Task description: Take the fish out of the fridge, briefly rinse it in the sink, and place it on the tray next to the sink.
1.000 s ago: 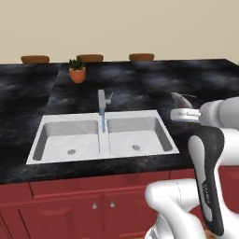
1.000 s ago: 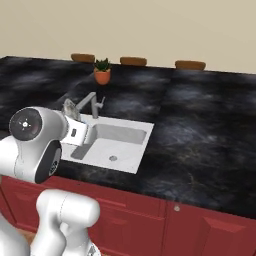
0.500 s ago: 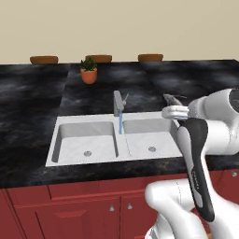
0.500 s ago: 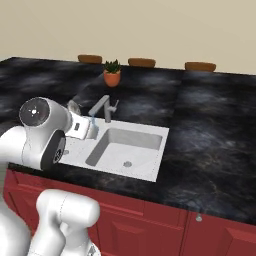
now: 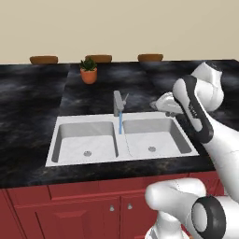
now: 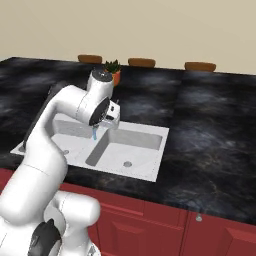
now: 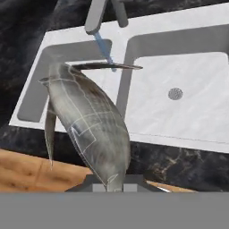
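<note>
My gripper [image 7: 112,181] is shut on the tail end of the fish [image 7: 87,118], a slim silvery-grey body that points away from the hand over the sink's [image 7: 147,27] rim. From the left base view the fish [image 5: 160,102] hangs at the gripper [image 5: 171,106] above the back rim of the right basin, just right of the faucet [image 5: 118,101]. The white double-basin sink [image 5: 88,122] lies below, and a thin blue stream of water [image 5: 120,124] runs from the faucet. The gripper [image 6: 111,118] hovers above the sink [image 6: 150,131] in the right base view too. Fridge and tray are out of view.
A potted plant [image 5: 88,71] in an orange pot stands on the black marbled counter [image 5: 28,100] behind the sink. Brown stool tops [image 5: 150,57] line the far edge. Red cabinet fronts [image 5: 70,205] run below the counter. A drain [image 7: 175,93] marks the basin floor.
The whole picture has shifted as the base drove along the counter. The arm has swung the held fish closer to the faucet and over the sink's back rim.
</note>
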